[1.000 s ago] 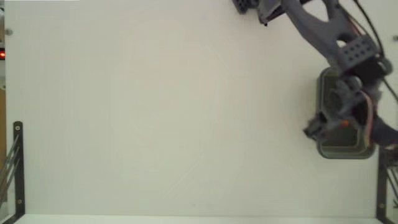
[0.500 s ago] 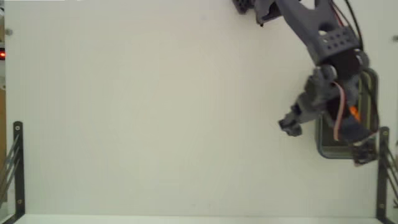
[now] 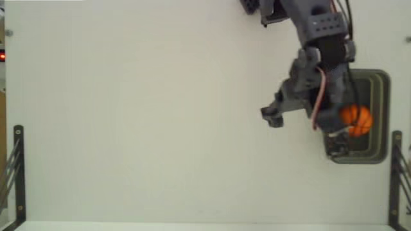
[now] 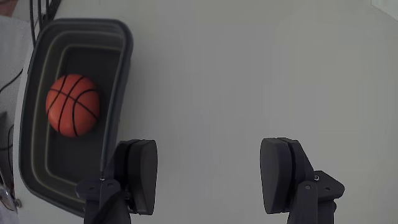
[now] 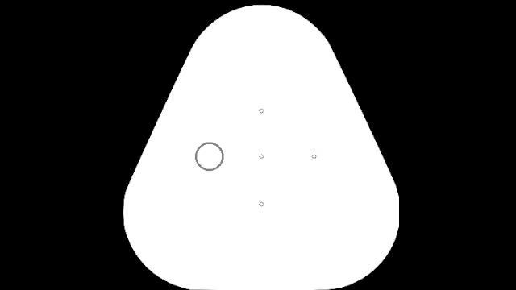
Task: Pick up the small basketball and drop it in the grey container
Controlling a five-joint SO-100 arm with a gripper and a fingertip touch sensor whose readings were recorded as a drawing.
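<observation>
In the fixed view, far left: a black metal bracket [image 3: 18, 170] at the table's [image 3: 141, 115] edge, well apart from everything else. Toward the right, the grey arm [image 3: 314, 38] reaching down from the top edge, partly hiding the grey container's [image 3: 383, 115] left rim. Inside the tub, the small basketball [image 3: 356, 119] — loose, touching no finger. Far right, another bracket [image 3: 395, 176]. In the wrist view: ball [image 4: 73, 104] in the container [image 4: 121, 68] at left, gripper [image 4: 208, 177] spread wide, empty — over bare table just beside the tub.
</observation>
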